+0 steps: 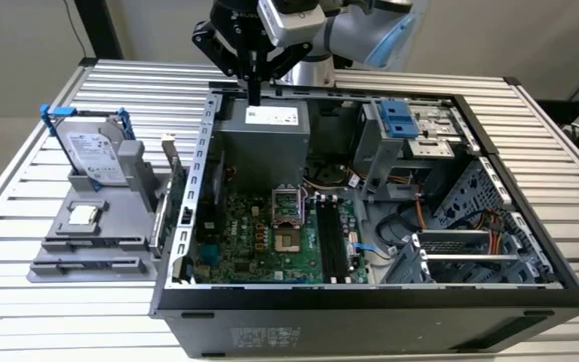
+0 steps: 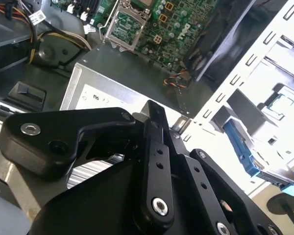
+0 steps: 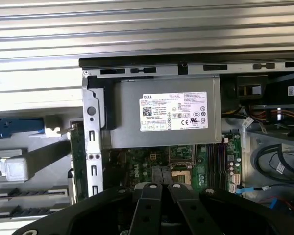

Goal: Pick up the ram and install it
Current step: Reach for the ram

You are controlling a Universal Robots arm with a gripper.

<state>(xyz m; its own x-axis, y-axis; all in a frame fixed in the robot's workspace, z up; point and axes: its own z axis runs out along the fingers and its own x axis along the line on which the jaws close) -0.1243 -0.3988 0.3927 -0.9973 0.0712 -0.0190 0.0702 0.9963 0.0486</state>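
The pincer point(image 1: 255, 96) hangs from the arm point(image 1: 360, 30) above the rear edge of the open case point(image 1: 370, 305), directly over the power supply point(image 1: 264, 132). Its fingertips point(image 2: 156, 111) are pressed together and point down toward the supply's labelled face. Nothing is pinched between them. In both wrist views the black finger links converge to one narrow tip.

Inside the case, the motherboard point(image 1: 259, 241) lies flat next to the supply, on the side nearer the exterior camera. Its long black slots point(image 1: 332, 237) run beside the processor socket point(image 1: 287, 226). No ram can be seen at the fingertips, and whether any is at the slots cannot be determined.

On the exterior view's left, a grey holder point(image 1: 78, 241) stands on the slatted table point(image 1: 28, 317), just beside the case. The holder carries a hard drive point(image 1: 99, 154) in a blue bracket, standing upright. A thin card point(image 1: 170, 154) stands upright near the case wall. On the exterior view's right of the supply sits a drive cage with a blue latch point(image 1: 398, 119).
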